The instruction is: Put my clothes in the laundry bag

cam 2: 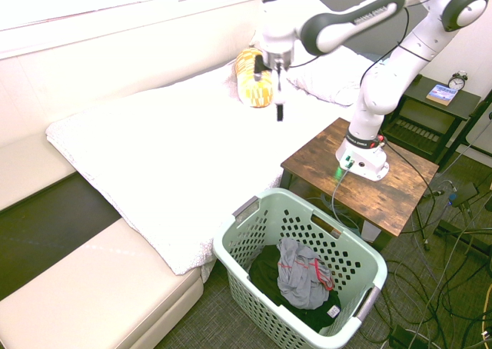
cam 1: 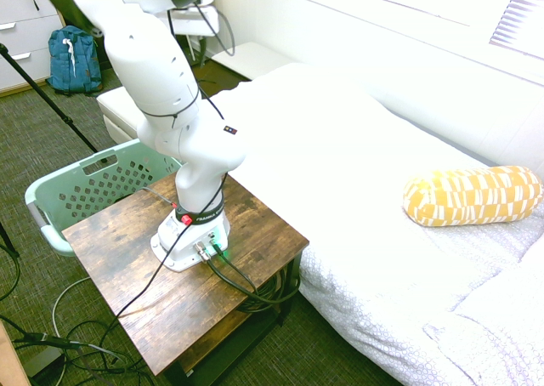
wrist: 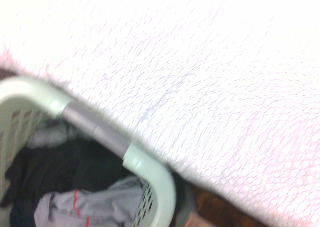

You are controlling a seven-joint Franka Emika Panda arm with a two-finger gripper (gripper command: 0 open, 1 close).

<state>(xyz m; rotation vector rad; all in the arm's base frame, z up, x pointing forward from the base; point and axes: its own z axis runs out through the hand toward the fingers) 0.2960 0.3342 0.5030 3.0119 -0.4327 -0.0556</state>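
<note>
Clothes [cam 2: 304,276], grey-blue w/ red trim, lie inside the laundry bag [cam 2: 361,263], on top of darker items; the bag stands on the floor betw. bed [cam 2: 177,157] and side table [cam 2: 400,191]. Gripper [cam 2: 278,112] hangs over the bed edge, pointing down, holding nothing; finger gap can't be read at this angle, prob. apart. Step in hand: retreat after drop. Keep travel above the bag rim, clear of the yellow pillow [cam 2: 254,76]. Confirm no fabric drapes over the rim before ending.
</note>
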